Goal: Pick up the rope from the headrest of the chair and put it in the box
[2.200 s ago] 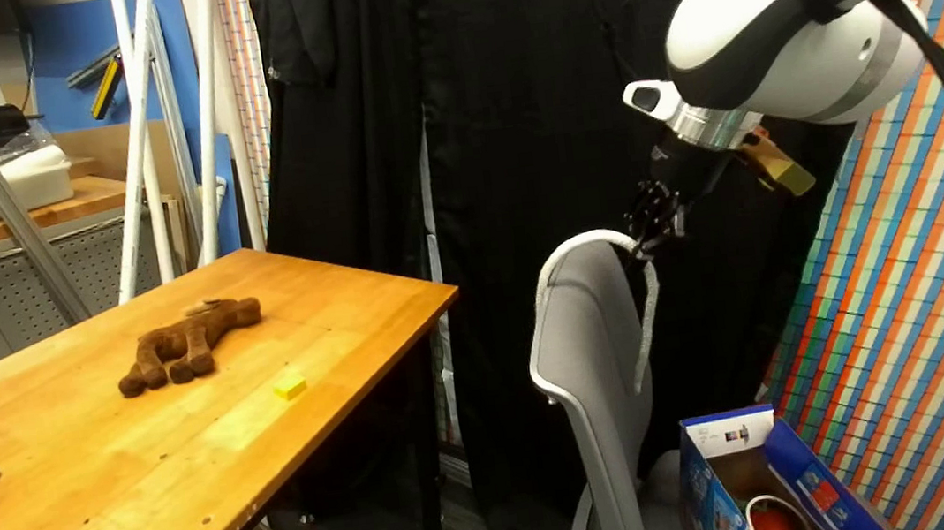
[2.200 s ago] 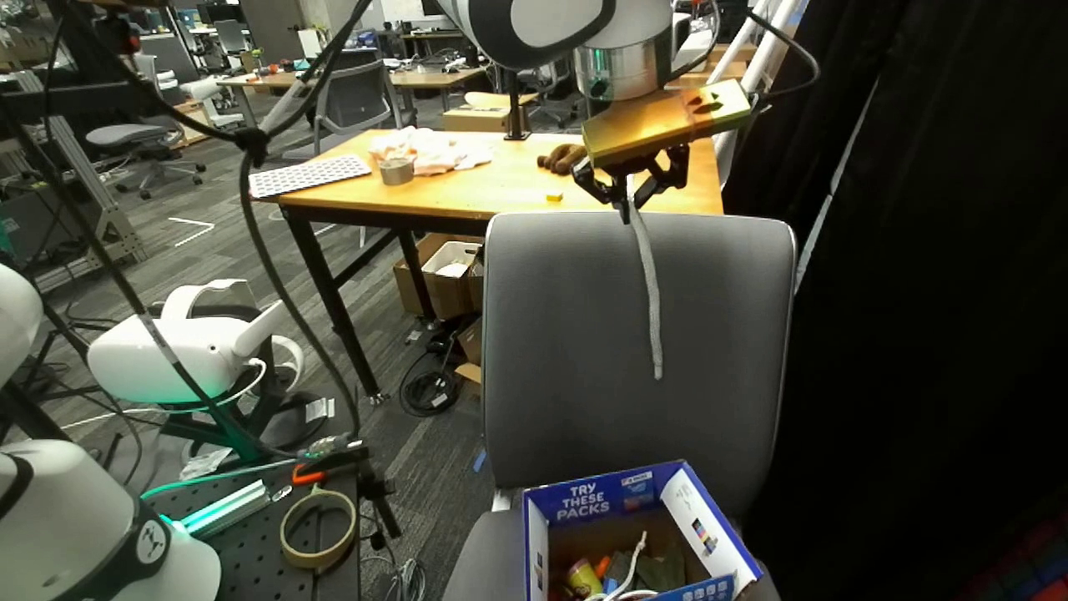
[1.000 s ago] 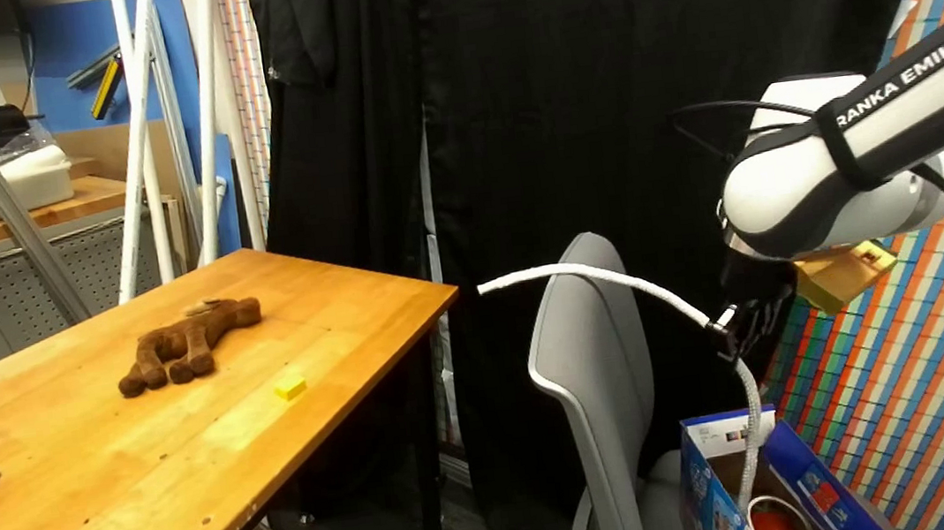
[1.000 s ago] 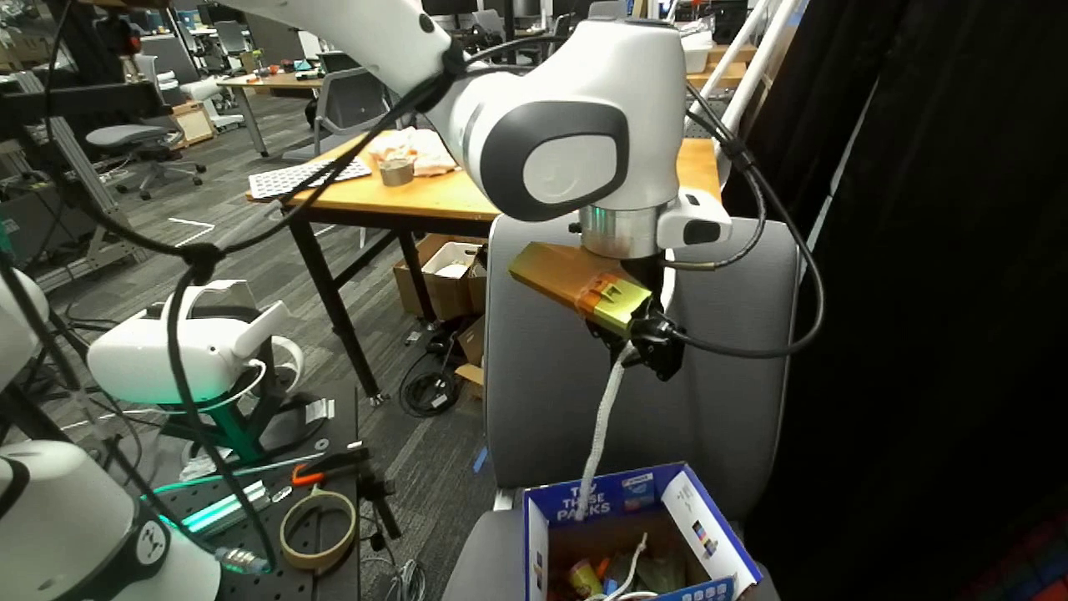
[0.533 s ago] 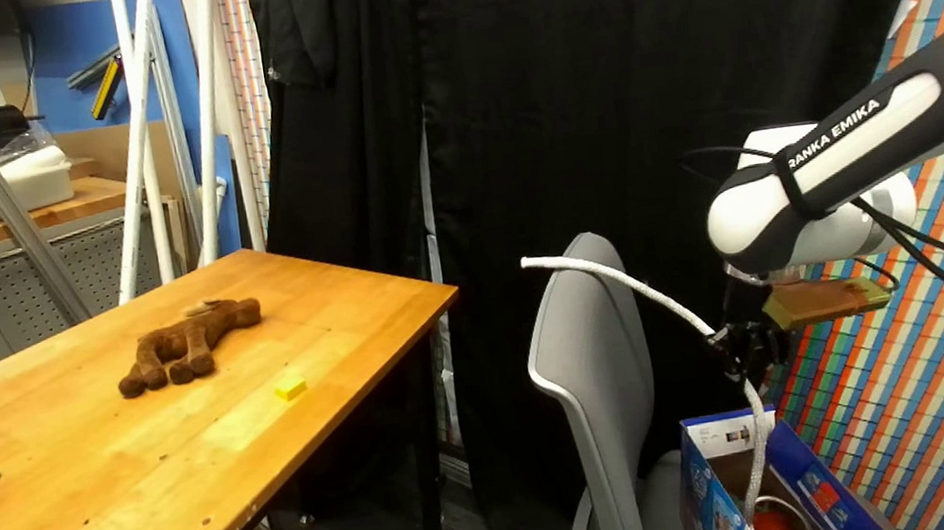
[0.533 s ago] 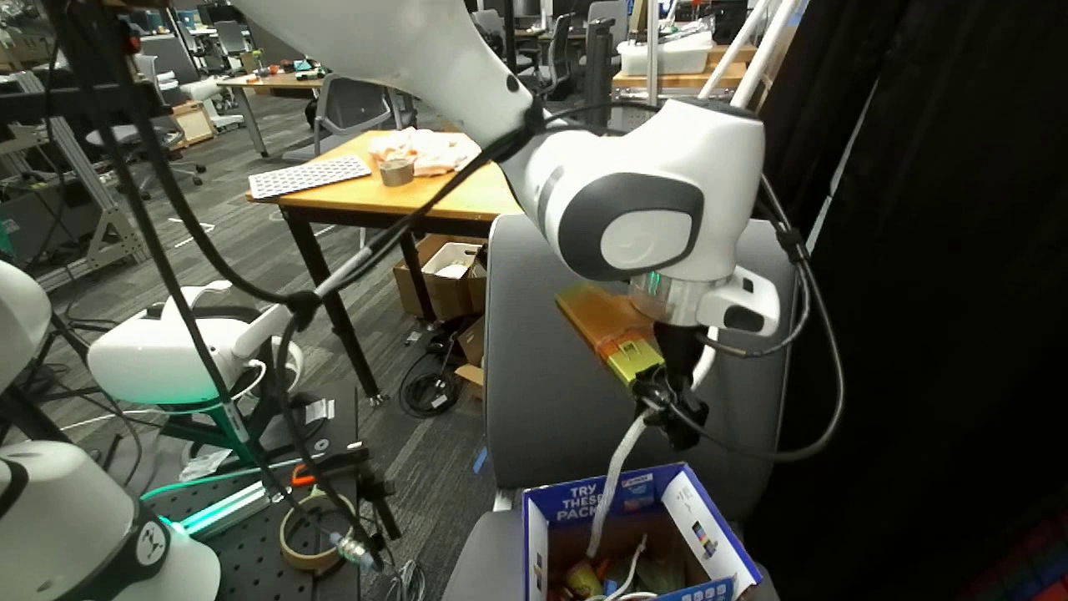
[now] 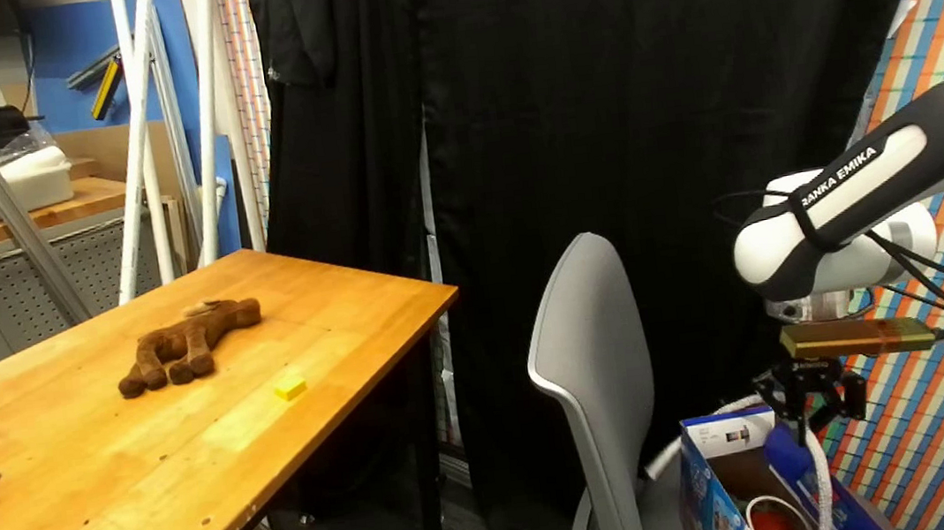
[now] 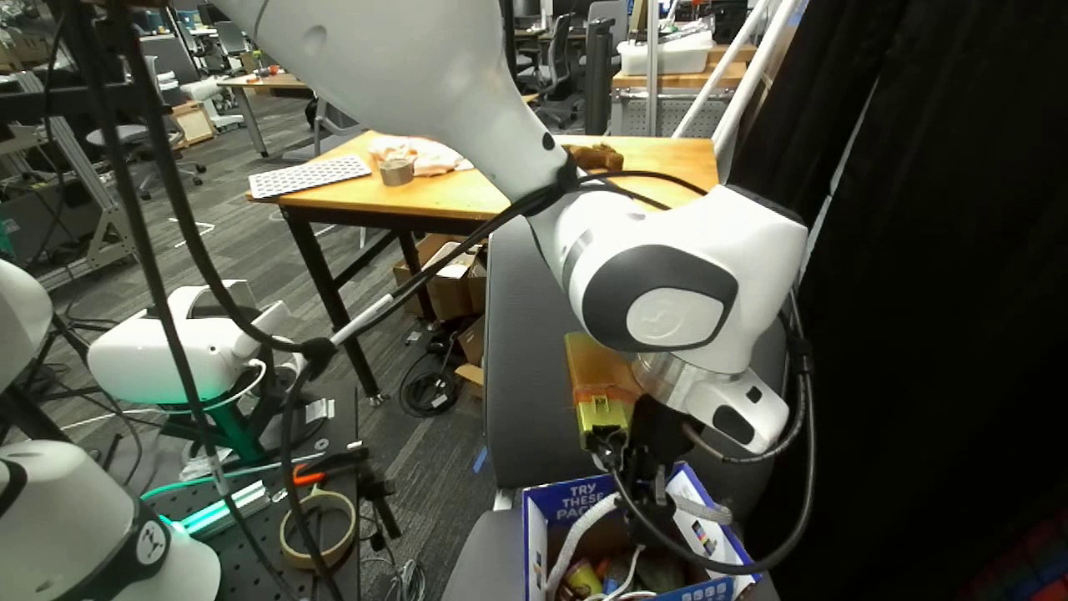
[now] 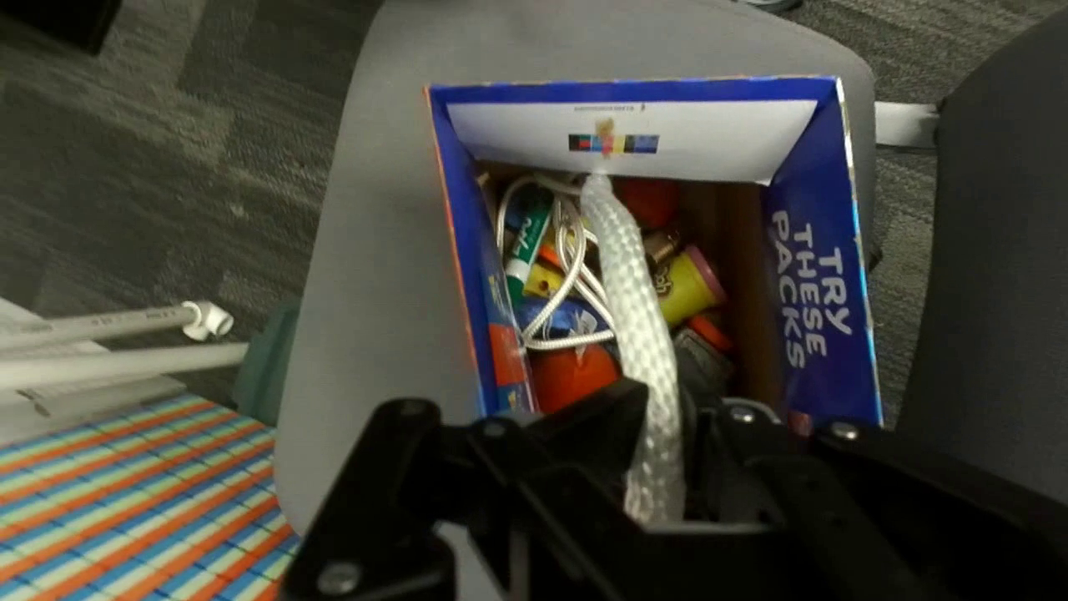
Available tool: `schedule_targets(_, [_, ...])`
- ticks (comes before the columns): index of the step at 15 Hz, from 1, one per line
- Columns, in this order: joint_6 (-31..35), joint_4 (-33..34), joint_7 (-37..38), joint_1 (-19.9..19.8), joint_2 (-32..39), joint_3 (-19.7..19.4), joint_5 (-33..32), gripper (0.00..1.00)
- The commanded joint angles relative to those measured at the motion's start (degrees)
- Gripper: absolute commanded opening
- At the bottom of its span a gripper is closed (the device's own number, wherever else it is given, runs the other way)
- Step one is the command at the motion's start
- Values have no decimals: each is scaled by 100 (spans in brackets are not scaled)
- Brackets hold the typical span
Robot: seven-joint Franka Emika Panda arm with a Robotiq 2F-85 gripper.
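My gripper (image 7: 802, 430) is low over the blue-sided box (image 7: 727, 433) and shut on the rope (image 7: 820, 474). In the wrist view the thick white rope (image 9: 630, 275) runs between the fingertips of the gripper (image 9: 665, 396) and across the box opening. In an exterior view one part of the rope (image 8: 576, 538) hangs down into the box (image 8: 576, 501); the other part sticks out by its white wall. That free end shows between box and chair back. The grey chair (image 7: 591, 331) stands beside it, its headrest (image 7: 588, 253) bare of rope.
The box stands on the chair seat (image 9: 375, 275) and holds a thin white cord (image 9: 576, 250), a green marker (image 9: 527, 242), a yellow jar (image 9: 688, 288) and other items. The wooden table (image 7: 336, 316) bears a brown plush toy (image 7: 187, 342). Arm cables hang near the gripper.
My gripper has moved from the chair's top to low over the box, carrying the rope. The rope has come off the headrest, and its free end has dropped beside the box.
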Motion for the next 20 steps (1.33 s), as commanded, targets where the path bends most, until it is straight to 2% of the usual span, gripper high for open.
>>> schedule_targets(1, [-555, 338, 454, -76, 195, -22, 260, 13])
schedule_targets(5, [-854, 448, 590, -181, 265, -3, 521, 13])
schedule_targets(6, [-902, 485, 622, -186, 311, 3, 558, 28])
schedule_targets(7, [-665, 230, 513, -146, 146, -9, 404, 15])
schedule_targets(9, [-719, 271, 533, -164, 191, -11, 453, 28])
schedule_targets(20, [-754, 293, 567, -164, 209, -12, 459, 29])
